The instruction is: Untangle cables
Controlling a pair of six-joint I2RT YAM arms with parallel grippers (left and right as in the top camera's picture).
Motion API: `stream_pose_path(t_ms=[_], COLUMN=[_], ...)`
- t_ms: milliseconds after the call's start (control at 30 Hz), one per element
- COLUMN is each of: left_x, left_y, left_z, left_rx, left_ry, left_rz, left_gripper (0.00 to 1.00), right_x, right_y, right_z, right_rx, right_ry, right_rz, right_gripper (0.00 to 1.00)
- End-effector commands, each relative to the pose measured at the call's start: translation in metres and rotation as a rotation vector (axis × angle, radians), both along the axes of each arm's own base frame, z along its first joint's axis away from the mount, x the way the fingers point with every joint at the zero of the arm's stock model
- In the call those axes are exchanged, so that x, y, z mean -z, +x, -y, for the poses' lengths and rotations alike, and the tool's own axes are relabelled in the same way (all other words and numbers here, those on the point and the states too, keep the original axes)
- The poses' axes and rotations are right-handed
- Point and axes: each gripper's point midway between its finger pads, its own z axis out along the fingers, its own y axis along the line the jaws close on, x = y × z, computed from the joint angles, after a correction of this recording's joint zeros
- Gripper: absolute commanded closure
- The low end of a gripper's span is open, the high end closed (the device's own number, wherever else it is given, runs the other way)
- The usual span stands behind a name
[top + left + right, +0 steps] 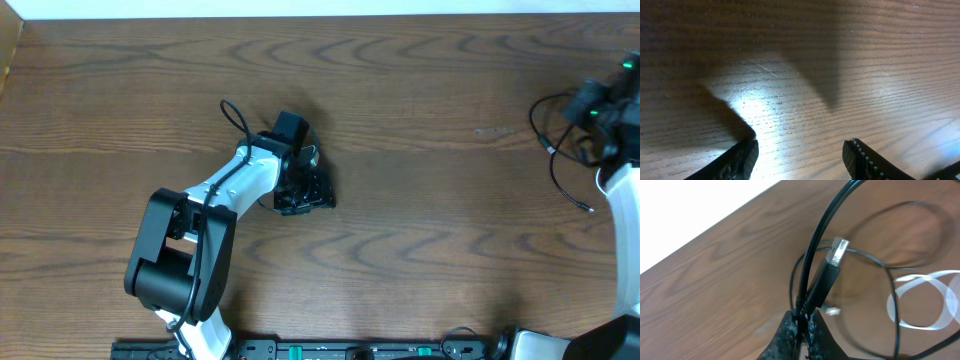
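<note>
At the right edge of the table, overhead shows the right gripper clamped on black cables; the right wrist view shows a USB plug and a white cable. The left gripper holds its jaws apart over brown wood.

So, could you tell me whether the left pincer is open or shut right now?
Open: the left pincer shows its fingers apart over the table, nothing between them.
</note>
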Motion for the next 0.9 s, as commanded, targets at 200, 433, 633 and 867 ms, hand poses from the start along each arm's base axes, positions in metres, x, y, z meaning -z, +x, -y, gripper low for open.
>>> stream_pose_path(t_ms=[200, 433, 633, 867], left_x=[0.006, 0.006, 0.006, 0.006], left_y=[-0.002, -0.002, -0.002, 0.014], left_z=[-0.007, -0.007, -0.007, -0.020], left_rx=[0.011, 0.011, 0.011, 0.000], left_ry=[0.043, 0.043, 0.043, 0.131], left_rz=[0.000, 0.000, 0.001, 0.068], left_gripper=[0.39, 0.40, 0.40, 0.39], right_x=[0.004, 0.037, 0.071, 0.090], right_y=[-0.043, -0.026, -0.011, -0.003], right_z=[0.097, 0.076, 0.017, -0.080], right_rx=[0.253, 0.048, -0.143, -0.487], right_ry=[-0.059, 0.098, 0.310, 0.389], right_rz=[-0.045, -0.067, -0.121, -0.214], right_gripper=[0.94, 0.30, 0.36, 0.32])
